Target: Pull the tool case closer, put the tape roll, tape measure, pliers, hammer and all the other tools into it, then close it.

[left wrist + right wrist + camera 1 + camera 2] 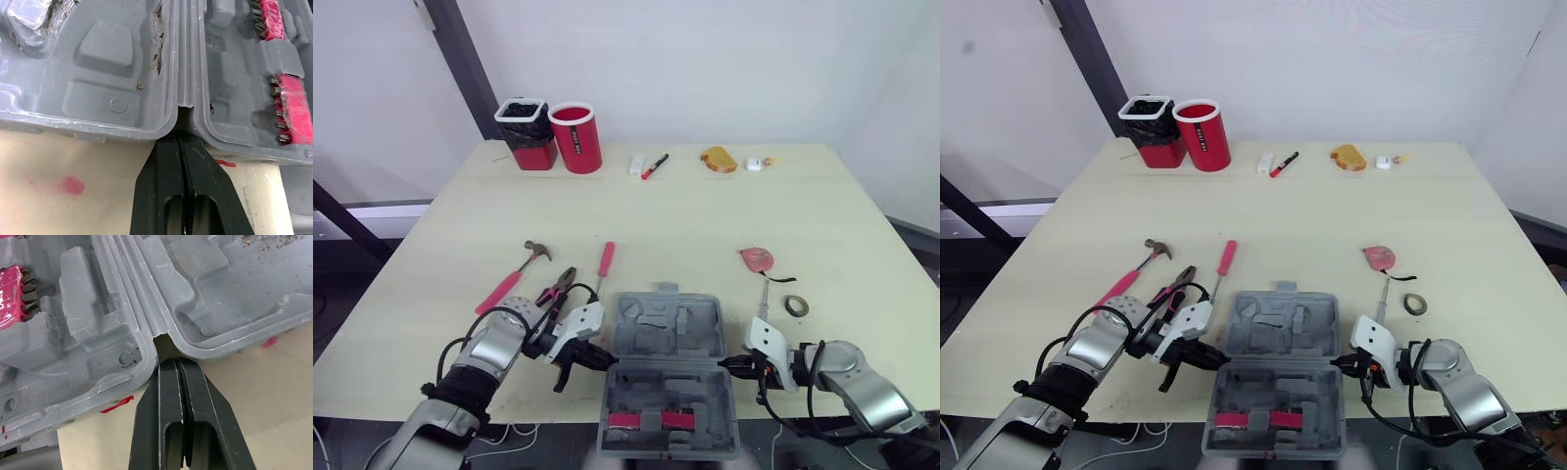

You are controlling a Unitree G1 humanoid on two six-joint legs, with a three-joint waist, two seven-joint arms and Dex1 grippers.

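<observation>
The grey tool case (668, 333) lies open at the table's front edge, its near half with red bit holders (651, 421) reaching past the edge. My left gripper (602, 360) is shut, its tips at the left end of the case's hinge (182, 73). My right gripper (736, 365) is shut at the hinge's right end (128, 269). Left of the case lie the pink-handled hammer (514, 274), pliers (556, 289) and a red-handled screwdriver (604, 262). Right of it lie the pink tape measure (756, 258), a thin tool (764, 294) and the tape roll (796, 305).
At the table's back stand a black-lined red bin (527, 132) and a red cup (576, 137). Further right along the back lie a white block (636, 164), a red pen (655, 165), an orange object (719, 159) and a small white item (754, 164).
</observation>
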